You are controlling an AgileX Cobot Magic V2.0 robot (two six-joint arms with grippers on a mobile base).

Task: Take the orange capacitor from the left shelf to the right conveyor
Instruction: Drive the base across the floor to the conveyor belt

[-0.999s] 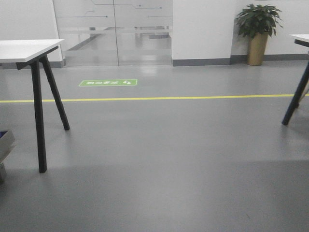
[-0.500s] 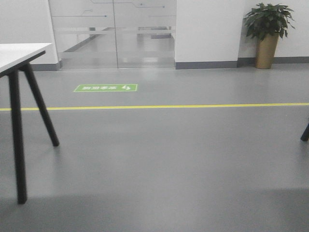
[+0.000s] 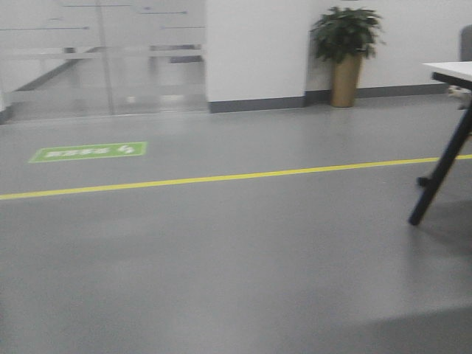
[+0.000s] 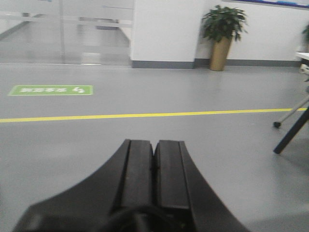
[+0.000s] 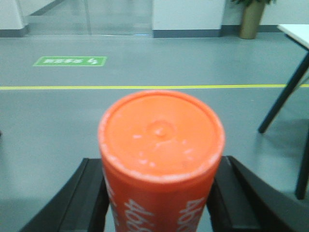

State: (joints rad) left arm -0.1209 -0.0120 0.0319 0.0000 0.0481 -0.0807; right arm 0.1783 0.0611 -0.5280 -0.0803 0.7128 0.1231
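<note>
Holding the orange capacitor (image 5: 161, 159) tight in the right gripper (image 5: 161, 203), above grey floor (image 3: 221, 280). Left gripper (image 4: 154, 162) pressed together. Ahead: yellow line (image 3: 221, 177), green floor sign (image 3: 88, 152), potted plant (image 3: 345, 44), black table leg (image 3: 441, 173) at right. White "400V" readable on the orange side; sign words too blurry.

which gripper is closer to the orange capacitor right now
Right. The right gripper is shut on the capacitor, with a finger against each side of it. The left gripper is shut on nothing, and no capacitor shows in its view.
</note>
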